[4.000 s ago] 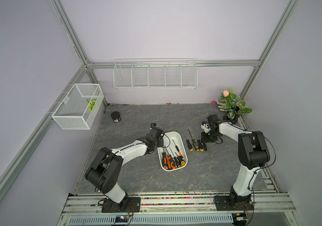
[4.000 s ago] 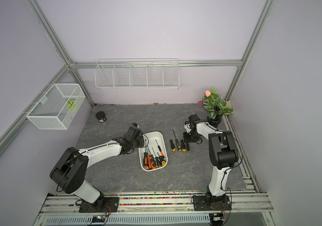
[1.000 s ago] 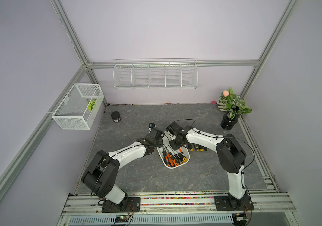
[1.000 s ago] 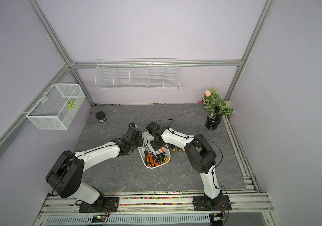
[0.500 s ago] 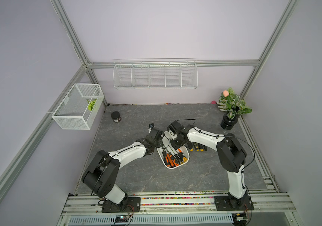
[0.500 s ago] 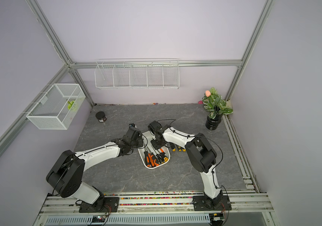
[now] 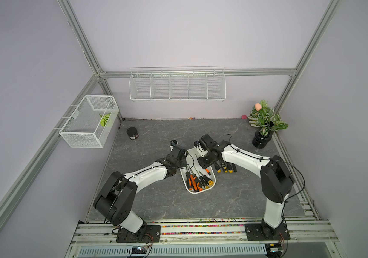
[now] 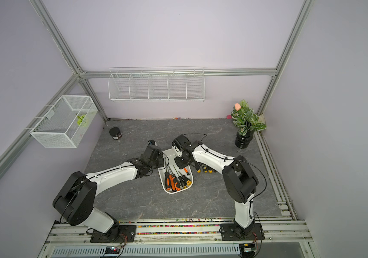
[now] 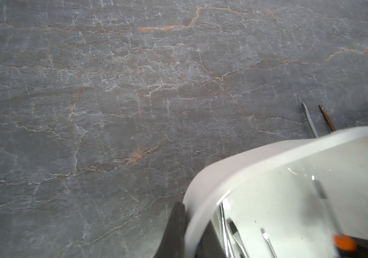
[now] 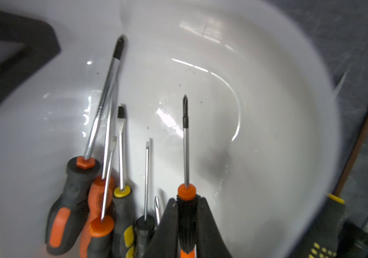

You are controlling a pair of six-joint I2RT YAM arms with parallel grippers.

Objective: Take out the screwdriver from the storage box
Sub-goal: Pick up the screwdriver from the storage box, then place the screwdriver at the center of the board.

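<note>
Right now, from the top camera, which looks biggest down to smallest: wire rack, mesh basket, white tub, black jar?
1. wire rack
2. mesh basket
3. storage box
4. black jar
Rack and basket hang nearer the camera, so may look oversized.

Both top views give you soft, even light: pale walls, only faint shadows under the arms on the grey desk (image 7: pixel 156 201), and some wide-lens stretch toward the corners. In the right wrist view, white glare streaks cross the glossy floor of the storage box (image 10: pixel 268 67). The centre screwdriver (image 10: pixel 185 143) is crisp, but the box rim is smeared. In the left wrist view, the desk veins look sharp while the near box rim is soft.
</note>
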